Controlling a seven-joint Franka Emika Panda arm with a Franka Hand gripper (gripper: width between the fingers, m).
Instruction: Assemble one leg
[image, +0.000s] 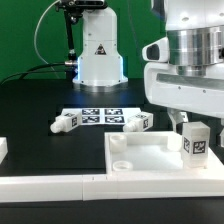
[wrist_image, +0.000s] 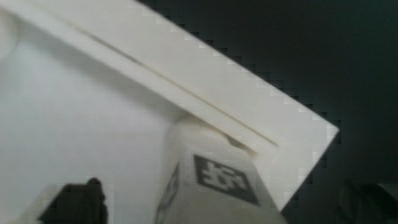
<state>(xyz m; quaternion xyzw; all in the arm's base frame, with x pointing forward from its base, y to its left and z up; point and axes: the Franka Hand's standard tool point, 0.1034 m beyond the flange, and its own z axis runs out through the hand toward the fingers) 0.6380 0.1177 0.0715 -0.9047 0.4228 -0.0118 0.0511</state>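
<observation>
A leg (image: 196, 140) stands upright at the near corner of the large white panel (image: 145, 158), at the exterior view's right. My gripper (image: 192, 120) reaches down around the leg's top. In the wrist view the tagged leg (wrist_image: 221, 176) sits between my two dark fingers (wrist_image: 75, 202). White panel (wrist_image: 89, 110) shows between that finger and the leg, so the jaws stand open around it. Two more legs lie on the black table: one (image: 65, 123) to the left and one (image: 137, 122) just behind the panel.
The marker board (image: 98, 116) lies behind the loose legs. The robot base (image: 100, 55) stands at the back. A long white rail (image: 55, 186) runs along the front edge. A small white piece (image: 3, 150) sits at the far left.
</observation>
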